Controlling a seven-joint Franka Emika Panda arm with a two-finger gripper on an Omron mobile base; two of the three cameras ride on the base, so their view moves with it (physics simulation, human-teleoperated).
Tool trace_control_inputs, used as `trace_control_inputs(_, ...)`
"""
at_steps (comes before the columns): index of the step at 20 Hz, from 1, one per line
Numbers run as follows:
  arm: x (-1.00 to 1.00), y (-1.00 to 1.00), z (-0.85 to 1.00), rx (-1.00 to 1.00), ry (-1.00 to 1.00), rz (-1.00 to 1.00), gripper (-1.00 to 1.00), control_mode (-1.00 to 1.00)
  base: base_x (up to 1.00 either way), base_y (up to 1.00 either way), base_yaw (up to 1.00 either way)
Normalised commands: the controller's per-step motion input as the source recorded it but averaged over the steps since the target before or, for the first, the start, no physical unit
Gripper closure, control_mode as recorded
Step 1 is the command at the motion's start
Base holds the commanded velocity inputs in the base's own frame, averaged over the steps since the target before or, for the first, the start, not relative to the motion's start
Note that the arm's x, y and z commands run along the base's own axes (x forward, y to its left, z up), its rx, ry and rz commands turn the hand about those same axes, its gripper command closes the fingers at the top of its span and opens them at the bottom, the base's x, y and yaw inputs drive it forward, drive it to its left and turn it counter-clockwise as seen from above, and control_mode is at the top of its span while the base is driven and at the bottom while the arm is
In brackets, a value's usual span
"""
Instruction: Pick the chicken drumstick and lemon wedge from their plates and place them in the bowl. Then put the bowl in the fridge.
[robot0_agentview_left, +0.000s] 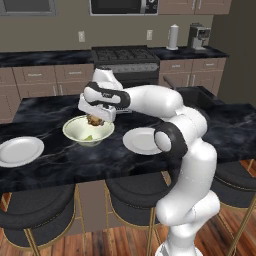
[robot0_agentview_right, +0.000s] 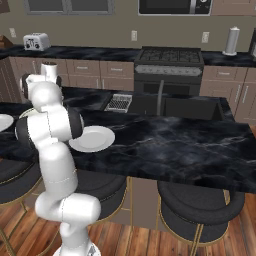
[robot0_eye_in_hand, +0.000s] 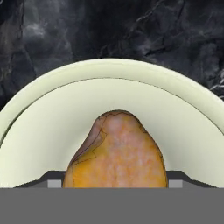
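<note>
bowl (robot0_agentview_left: 88, 131): lemon wedge (robot0_agentview_left: 88, 137) inside | pincer (robot0_agentview_left: 94, 120): grasping chicken drumstick (robot0_eye_in_hand: 116, 153) just above bowl | plates (robot0_agentview_left: 20, 151): bare

Home kitchen, stove (robot0_agentview_left: 125, 55), wall microwave (robot0_agentview_left: 123, 6), marble island (robot0_agentview_left: 55, 112), bar stools (robot0_agentview_left: 37, 210)

Black marble island (robot0_agentview_left: 50, 165), dark stools (robot0_agentview_left: 37, 212), wood floor (robot0_agentview_right: 150, 235), perhaps a stove (robot0_agentview_left: 125, 55).
</note>
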Motion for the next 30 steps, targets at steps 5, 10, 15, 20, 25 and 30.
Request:
trace_control_inputs(5,0.03,0.11,-0.28,0.00,0.10,-0.14,1.00,-1.00,0.00,0.00,0.00)
trace_control_inputs(10,0.05,0.12,-0.24,0.00,0.08,-0.13,1.00,-1.00,0.00,0.00,0.00)
trace_control_inputs(15,0.07,0.13,-0.18,0.00,0.06,-0.11,1.00,-1.00,0.00,0.00,0.00)
trace_control_inputs(20,0.06,0.13,-0.17,0.00,0.06,-0.10,1.00,-1.00,0.00,0.00,0.00)
trace_control_inputs(25,0.05,0.12,-0.20,0.00,0.09,-0.09,-1.00,-1.00,0.00,0.00,0.00)
trace_control_inputs(30,0.01,0.06,-0.16,0.00,0.10,-0.08,-1.00,-1.00,0.00,0.00,0.00)
